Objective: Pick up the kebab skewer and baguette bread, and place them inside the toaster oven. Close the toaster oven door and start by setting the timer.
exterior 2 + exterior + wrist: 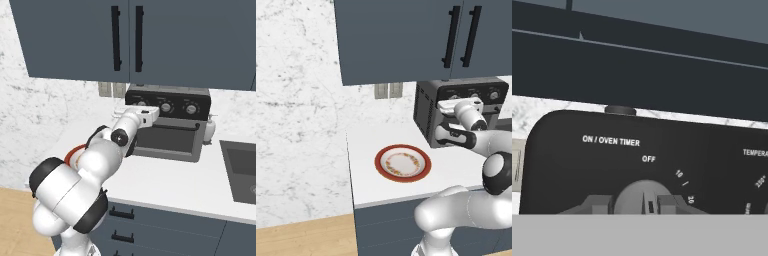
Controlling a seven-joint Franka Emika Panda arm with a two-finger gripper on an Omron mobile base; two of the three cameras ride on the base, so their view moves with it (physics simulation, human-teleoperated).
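The toaster oven (425, 112) stands at the back of the counter, and its door (167, 141) is up against the front. My gripper (633, 204) is at the left end of the black control strip, shut on the round timer knob (643, 196) under the "ON / OVEN TIMER" label. One dark fingertip (600, 204) sits on each side of the knob. The knob's mark points at OFF. From the base, the hand (452, 102) (143, 109) covers that knob. The kebab skewer and baguette bread are hidden from view.
A red-rimmed plate (402, 163) lies bare on the white counter left of the oven. Blue-grey wall cabinets (406, 40) hang close above the oven. A dark sink (240, 170) is set into the counter to the right. Two more knobs (166, 106) follow on the strip.
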